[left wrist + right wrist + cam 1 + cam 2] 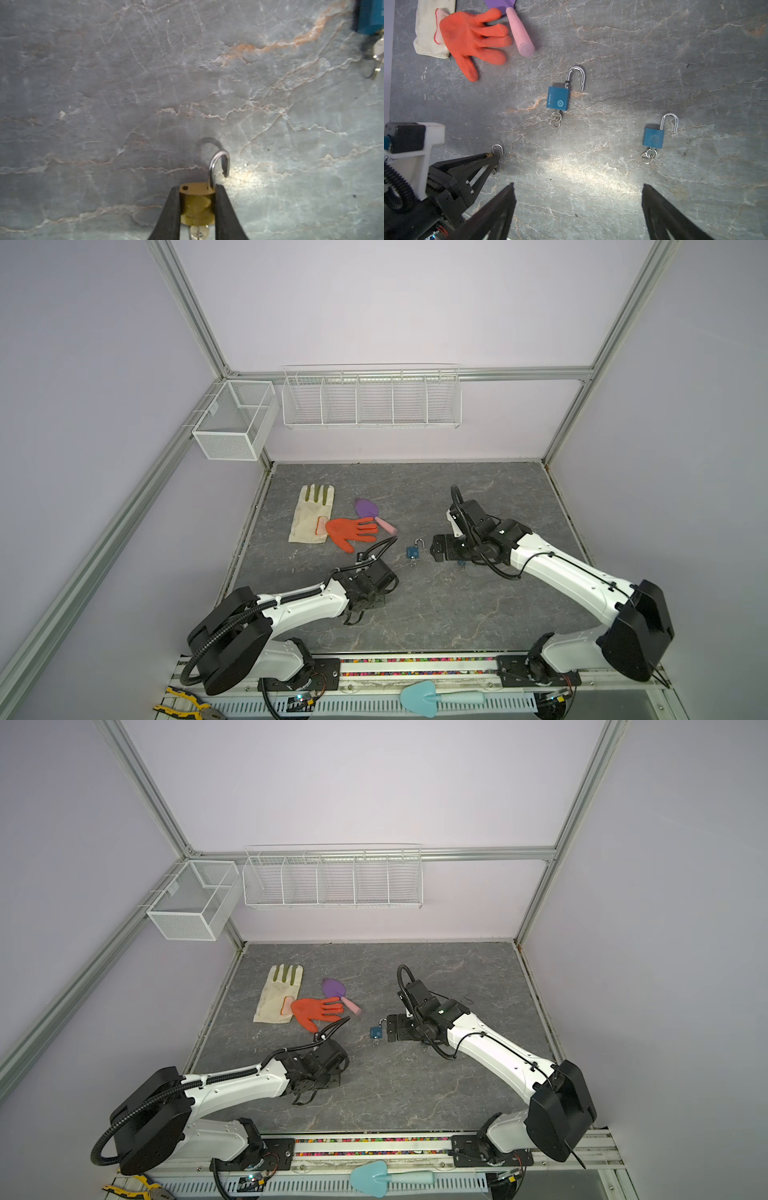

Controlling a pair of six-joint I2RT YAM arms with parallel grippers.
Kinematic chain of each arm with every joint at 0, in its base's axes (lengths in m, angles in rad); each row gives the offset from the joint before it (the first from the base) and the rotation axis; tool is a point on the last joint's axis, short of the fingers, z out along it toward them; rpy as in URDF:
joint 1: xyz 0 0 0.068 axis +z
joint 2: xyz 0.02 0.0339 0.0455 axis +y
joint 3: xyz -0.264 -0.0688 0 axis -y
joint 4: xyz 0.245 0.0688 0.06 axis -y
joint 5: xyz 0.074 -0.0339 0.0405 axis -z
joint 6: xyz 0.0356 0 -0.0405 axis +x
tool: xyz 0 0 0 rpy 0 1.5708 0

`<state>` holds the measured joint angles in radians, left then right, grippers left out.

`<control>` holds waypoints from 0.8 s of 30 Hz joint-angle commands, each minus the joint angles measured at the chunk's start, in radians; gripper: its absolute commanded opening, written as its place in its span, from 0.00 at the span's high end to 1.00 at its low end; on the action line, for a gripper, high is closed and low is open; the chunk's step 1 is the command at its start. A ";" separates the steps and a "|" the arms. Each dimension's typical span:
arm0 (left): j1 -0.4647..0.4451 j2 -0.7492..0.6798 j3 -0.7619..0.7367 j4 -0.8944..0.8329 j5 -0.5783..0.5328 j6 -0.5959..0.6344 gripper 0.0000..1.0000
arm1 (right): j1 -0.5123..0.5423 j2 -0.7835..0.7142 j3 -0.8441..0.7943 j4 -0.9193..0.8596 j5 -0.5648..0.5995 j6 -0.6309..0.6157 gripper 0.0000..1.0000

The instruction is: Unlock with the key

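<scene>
Left gripper (197,188) clamps the brass padlock (196,205), judged rigid and slick, by its body sides, near the blue padlock (369,18); right gripper (577,185) stands spread, empty.

- My right gripper (435,550) hovers at 3 o'clock of the blue padlock (412,552), just beside it.
- The padlock lies near the middle of the table (519,497), its shackle swung open toward 12 o'clock and its keys (412,562) at 6 o'clock.
- My left gripper (374,600) points down at the padlock's 7 o'clock, and my wrist hides the jaws.
- At the padlock's 10 o'clock an orange glove (351,533) overlaps a cream glove (311,514) and touches a purple trowel (368,509).
- A teal trowel (419,697) lies on the front rail (415,668) at 6 o'clock.
</scene>
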<state>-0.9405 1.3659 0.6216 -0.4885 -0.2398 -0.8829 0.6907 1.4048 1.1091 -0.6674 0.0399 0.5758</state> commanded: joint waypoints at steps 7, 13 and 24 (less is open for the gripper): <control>0.006 0.031 0.073 -0.080 0.008 -0.020 0.69 | -0.030 -0.038 -0.028 -0.007 0.021 -0.018 0.04; 0.030 -0.079 0.136 -0.140 -0.037 0.015 0.45 | -0.092 -0.105 -0.017 -0.029 0.069 -0.061 0.04; 0.412 -0.407 0.215 -0.018 -0.437 0.272 0.00 | -0.478 -0.215 -0.202 0.216 0.488 -0.048 0.11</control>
<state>-0.6338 0.9836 0.8513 -0.5476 -0.5003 -0.7181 0.2741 1.1744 1.0008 -0.5541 0.3614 0.5079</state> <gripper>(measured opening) 0.995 0.893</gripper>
